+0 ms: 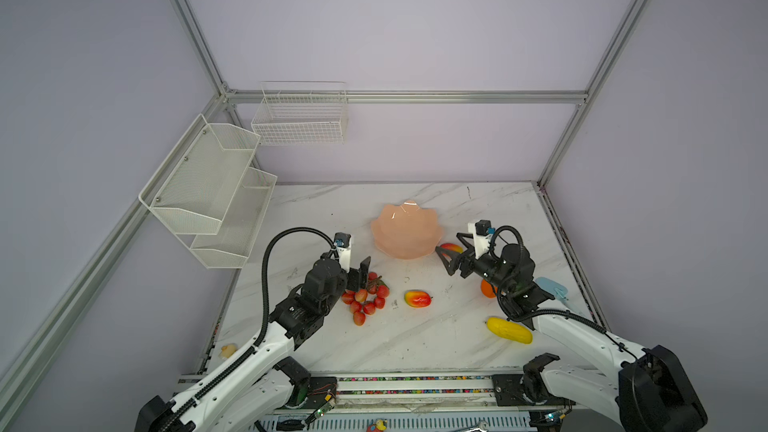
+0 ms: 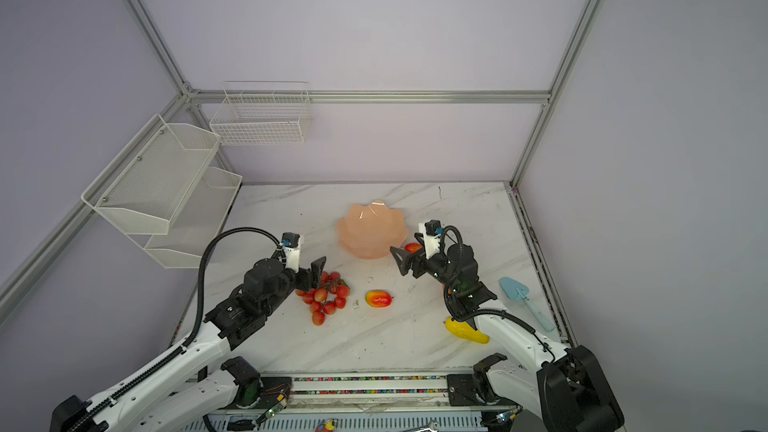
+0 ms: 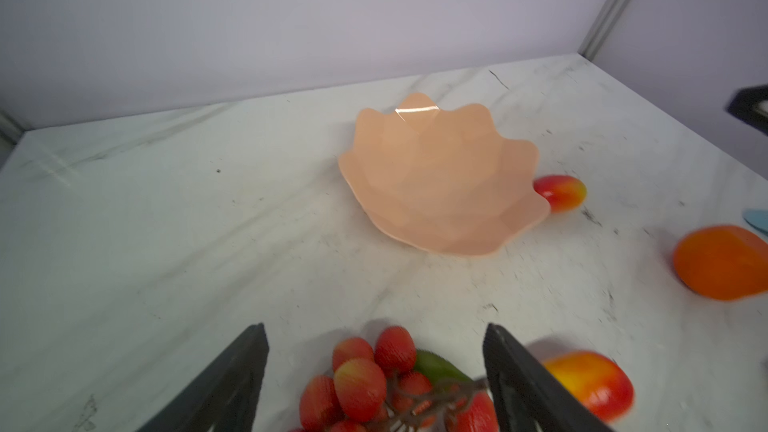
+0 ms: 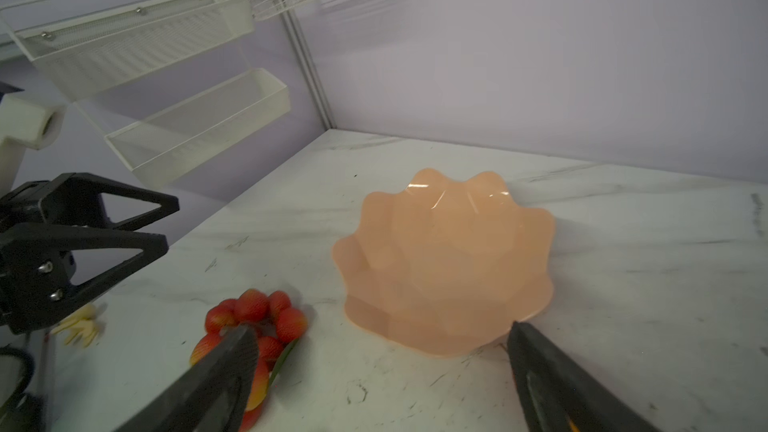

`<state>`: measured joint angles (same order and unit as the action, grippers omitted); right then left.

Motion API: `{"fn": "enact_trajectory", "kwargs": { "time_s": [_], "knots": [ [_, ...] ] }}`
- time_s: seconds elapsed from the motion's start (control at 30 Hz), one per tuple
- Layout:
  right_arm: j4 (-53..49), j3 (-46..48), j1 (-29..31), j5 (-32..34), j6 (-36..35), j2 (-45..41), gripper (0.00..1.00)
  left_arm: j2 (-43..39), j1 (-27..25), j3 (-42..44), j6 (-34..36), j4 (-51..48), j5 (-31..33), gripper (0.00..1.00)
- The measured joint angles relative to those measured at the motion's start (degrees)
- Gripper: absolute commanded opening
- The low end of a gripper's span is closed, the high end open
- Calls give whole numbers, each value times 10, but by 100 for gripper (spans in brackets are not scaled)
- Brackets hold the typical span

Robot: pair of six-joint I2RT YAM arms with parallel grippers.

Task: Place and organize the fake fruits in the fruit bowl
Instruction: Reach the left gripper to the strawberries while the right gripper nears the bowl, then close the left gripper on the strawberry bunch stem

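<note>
The peach-pink fruit bowl [image 1: 405,230] [image 2: 370,230] [image 3: 440,184] [image 4: 449,263] stands empty mid-table. In front of it on the left lies the red grape bunch [image 1: 368,299] [image 2: 326,299] [image 3: 361,384]. My left gripper [image 1: 360,275] [image 3: 375,331] hangs well above its far end, open, with grapes and stem below the jaws. My right gripper [image 1: 445,261] [image 4: 380,329] is open and empty by the bowl's right front. One mango [image 1: 452,248] [image 3: 561,193] lies just behind it, another mango [image 1: 417,298] sits mid-table. The orange [image 1: 487,289] peeks from under my right arm. The yellow oblong fruit [image 1: 509,329] lies front right.
A light-blue scoop [image 1: 552,288] lies near the table's right edge. White wire baskets [image 1: 208,189] [image 1: 299,118] hang on the left and back walls. A small yellowish item [image 1: 227,351] sits just inside the table's left edge.
</note>
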<state>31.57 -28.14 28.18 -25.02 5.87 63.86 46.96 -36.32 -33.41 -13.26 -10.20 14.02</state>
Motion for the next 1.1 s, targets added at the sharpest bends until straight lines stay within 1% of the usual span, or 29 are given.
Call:
{"fn": "enact_trajectory", "kwargs": {
  "time_s": [0.13, 0.33, 0.5, 0.67, 0.87, 0.97, 1.0, 1.1],
  "knots": [
    [-12, -9, 36, -61, -23, 19, 97, -7, -44, 0, -8, -33, -4, 68],
    [-18, -23, 49, -100, -42, 36, 97, 40, -85, 0, 4, -52, 8, 66],
    [-25, -31, 54, -121, -52, 59, 97, 76, -93, 0, 28, -37, 18, 64],
    [-38, -43, 63, -125, -60, 81, 97, 115, -93, 0, 51, -8, 31, 63],
    [-42, -43, 65, -125, -66, 80, 97, 171, -93, 0, 68, 17, 47, 53],
    [-43, -43, 65, -125, -66, 80, 97, 191, -93, 0, 70, 20, 57, 52],
    [-43, -43, 65, -125, -67, 80, 97, 195, -93, 0, 70, 20, 59, 49],
    [-43, -43, 65, -125, -67, 80, 97, 203, -93, 0, 70, 24, 64, 35]
  ]
}}
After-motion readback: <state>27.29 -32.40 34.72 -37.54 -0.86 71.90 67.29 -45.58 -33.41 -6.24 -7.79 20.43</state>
